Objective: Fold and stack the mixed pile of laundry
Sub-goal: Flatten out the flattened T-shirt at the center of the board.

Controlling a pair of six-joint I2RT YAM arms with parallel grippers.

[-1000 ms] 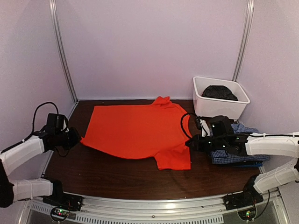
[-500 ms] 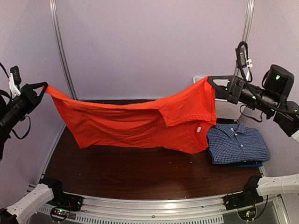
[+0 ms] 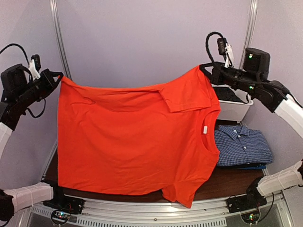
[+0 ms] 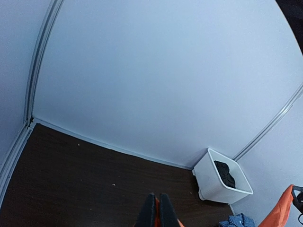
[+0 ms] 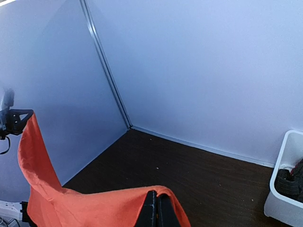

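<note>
Well, the pale booth walls [image 3: 142, 42] close in the back and both sides. The dark table [image 3: 234, 182] lies below, though in the top view the cloth I hold up blocks most of it. At the far right corner stands the white tub [image 3: 233, 111] with a black garment [image 4: 226, 173] bunched inside; my right arm crosses in front of its rim. Just nearer than the tub, the blue-and-white checked shirt [image 3: 244, 144] lies folded on the table, on top of a darker piece I cannot identify.

The orange T-shirt [image 3: 132, 137] hangs in the air between my two grippers, spread like a curtain from high above the table down to the near rail. My left gripper [image 3: 57, 75] is pinched tight on its upper left corner, and my right gripper [image 3: 204, 69] on its upper right. One sleeve flops forward near the right grip, and a small white label [image 3: 205, 129] shows at the neck opening on that side.

From my wrists I see thin fingertips pressed together and orange cloth, a little in the left view and a broad stretch in the right — the frame edge cuts off the rest. Whether the lowest corner touches the table, I cannot tell.
</note>
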